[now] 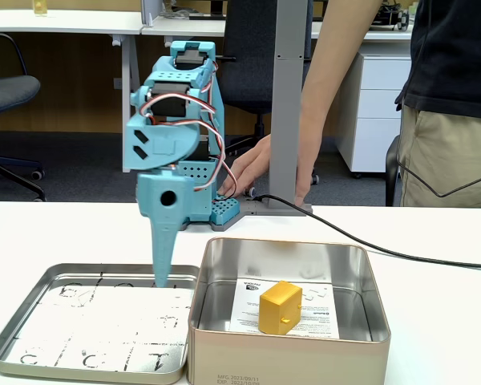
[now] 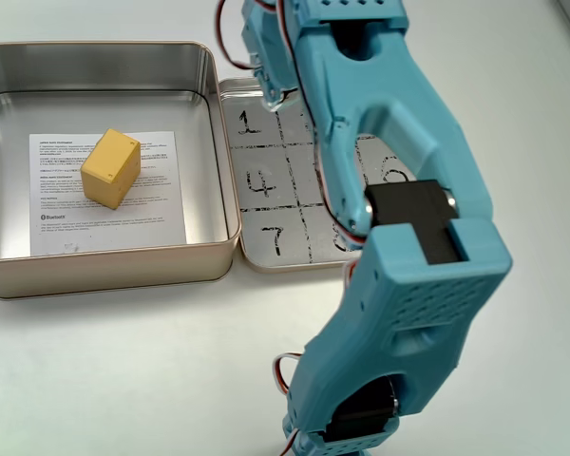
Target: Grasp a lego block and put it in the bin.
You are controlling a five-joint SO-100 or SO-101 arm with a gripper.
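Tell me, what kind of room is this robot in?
Probably an office or lab workroom. Behind the white table stand desks, a black office chair and a white drawer cabinet, and a person stands by the blue robot arm.

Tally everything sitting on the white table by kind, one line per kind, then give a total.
Yellow lego block: 1, lying on the printed sheet inside the bin
Deep silver bin: 1
Shallow silver tray with scribbled numbers: 1
Printed paper sheet: 1
Blue robot arm: 1, its tool pointing down over the tray
Black cable: 1
Total: 6
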